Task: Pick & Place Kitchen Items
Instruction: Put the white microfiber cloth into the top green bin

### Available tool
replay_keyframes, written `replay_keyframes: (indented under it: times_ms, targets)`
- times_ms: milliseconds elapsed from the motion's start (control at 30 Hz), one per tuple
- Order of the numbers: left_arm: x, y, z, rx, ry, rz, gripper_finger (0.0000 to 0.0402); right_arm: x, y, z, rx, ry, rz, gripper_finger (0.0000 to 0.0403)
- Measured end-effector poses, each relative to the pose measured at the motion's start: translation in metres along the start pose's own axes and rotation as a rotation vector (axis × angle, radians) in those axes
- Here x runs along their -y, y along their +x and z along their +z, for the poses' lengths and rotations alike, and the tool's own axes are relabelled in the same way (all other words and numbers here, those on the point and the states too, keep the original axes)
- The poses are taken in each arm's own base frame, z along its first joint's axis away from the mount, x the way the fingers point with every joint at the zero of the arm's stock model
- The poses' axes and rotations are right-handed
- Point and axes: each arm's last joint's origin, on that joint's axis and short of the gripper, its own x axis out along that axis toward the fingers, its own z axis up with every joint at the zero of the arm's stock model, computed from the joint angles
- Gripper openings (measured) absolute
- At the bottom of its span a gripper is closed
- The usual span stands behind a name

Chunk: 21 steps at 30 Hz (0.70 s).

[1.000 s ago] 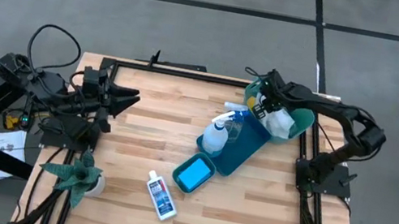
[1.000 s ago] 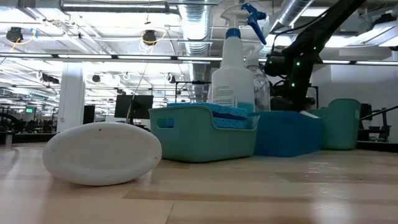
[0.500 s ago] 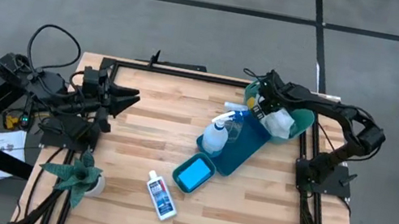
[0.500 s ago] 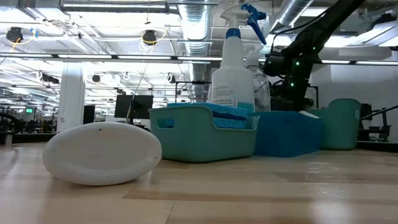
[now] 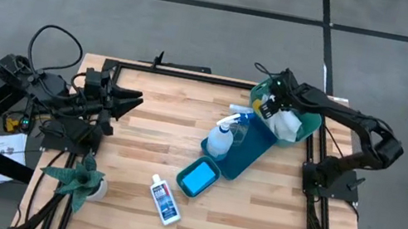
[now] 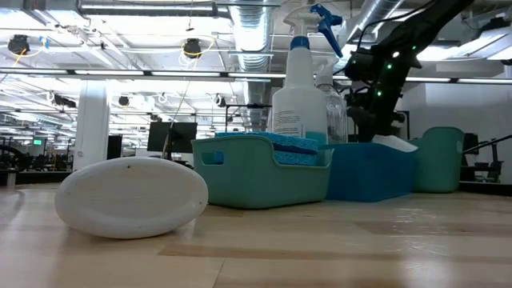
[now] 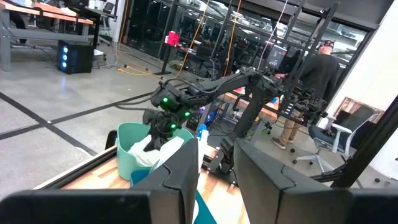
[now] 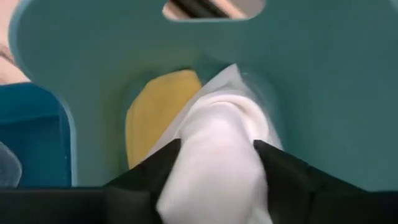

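Right gripper (image 8: 214, 168) opens around white cloth (image 8: 217, 143), partly hiding yellow pad (image 8: 152, 112).

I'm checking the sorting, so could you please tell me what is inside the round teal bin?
A white cloth, between the right gripper's open fingers, and a yellow pad beside it. The cloth hides the bin's bottom.

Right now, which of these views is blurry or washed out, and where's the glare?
Right wrist view: the white cloth between the right gripper's fingers is too close, soft and overexposed; the yellow pad is only slightly soft. Low view: the white bottle lying nearest is slightly soft; ceiling lights glare and reflect off the table. High view: evenly lit, sharp. Left wrist view: the left gripper's own fingers are dark silhouettes.
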Motion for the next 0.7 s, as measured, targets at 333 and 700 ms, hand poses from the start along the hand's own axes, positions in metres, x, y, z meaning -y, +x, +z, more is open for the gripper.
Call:
replay_keyframes:
  times_ms: [333, 700]
  targets:
    - [0.001, 0.001, -0.001, -0.002, 0.002, 0.001, 0.0099, 0.01, -0.038, -0.003, 0.1, 0.095, -0.054, 0.0248]
    - [0.007, 0.007, -0.006, -0.016, 0.023, 0.005, 0.0099, 0.014, -0.057, -0.012, 0.106, 0.287, -0.069, 0.0099]
